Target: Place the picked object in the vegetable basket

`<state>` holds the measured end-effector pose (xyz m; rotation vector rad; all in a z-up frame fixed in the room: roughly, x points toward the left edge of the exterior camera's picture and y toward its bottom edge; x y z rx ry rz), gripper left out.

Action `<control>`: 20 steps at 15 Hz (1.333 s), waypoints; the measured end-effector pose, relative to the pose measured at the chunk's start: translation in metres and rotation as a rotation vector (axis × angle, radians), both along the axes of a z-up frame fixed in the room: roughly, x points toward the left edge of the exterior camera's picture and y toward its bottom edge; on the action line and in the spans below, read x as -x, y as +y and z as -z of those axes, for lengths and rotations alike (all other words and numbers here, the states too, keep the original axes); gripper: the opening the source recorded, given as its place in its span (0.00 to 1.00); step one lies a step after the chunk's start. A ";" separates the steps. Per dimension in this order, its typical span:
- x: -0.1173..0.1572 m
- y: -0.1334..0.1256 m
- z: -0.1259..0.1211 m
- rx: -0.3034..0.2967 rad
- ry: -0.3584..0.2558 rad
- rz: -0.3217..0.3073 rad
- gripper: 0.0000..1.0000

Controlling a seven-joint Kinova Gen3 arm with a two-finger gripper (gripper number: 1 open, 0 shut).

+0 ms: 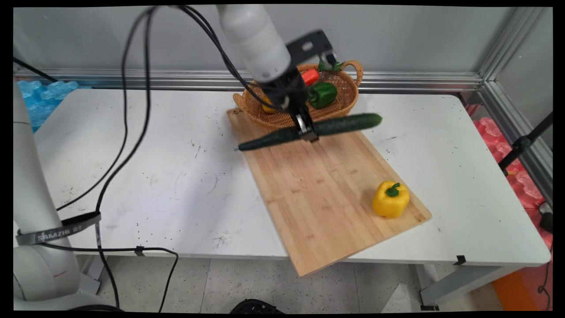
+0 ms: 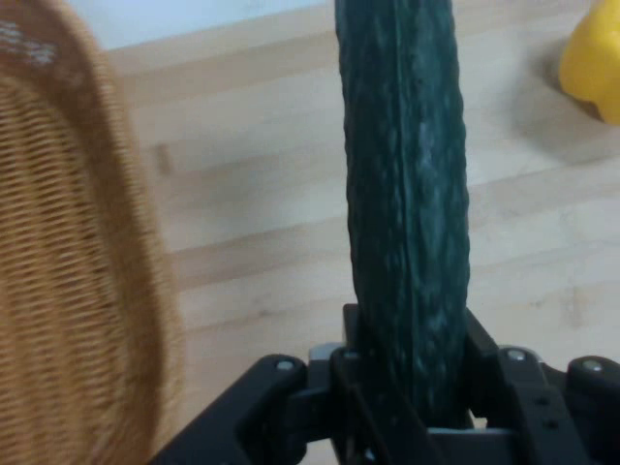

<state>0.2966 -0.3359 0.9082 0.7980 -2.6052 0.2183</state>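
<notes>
Yellow pepper [image 1: 390, 199] sits on the cutting board [image 1: 326, 194], well nearer than the tool [image 1: 307, 131]. Tool is clamped on a cucumber [image 1: 309, 131] at mid-length, held crosswise w/ both ends sticking out, above the board's far end. Just behind: wicker basket [image 1: 348, 95] w/ green pepper [image 1: 322, 95] on the desk [image 1: 176, 176].

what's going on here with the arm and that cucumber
The arm's end effector is shut on a dark green cucumber, gripping it near its middle and holding it level above the far end of a wooden cutting board. Just behind it sits a wicker basket with a green pepper and other vegetables. A yellow bell pepper stands on the board's near right corner.
</notes>
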 end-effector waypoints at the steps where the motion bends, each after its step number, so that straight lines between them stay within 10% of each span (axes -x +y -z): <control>1: -0.004 0.001 -0.007 0.004 0.000 -0.006 0.00; 10: -0.055 -0.025 -0.069 0.085 -0.090 -0.105 0.00; 20: -0.049 -0.092 -0.029 0.109 -0.222 -0.130 0.00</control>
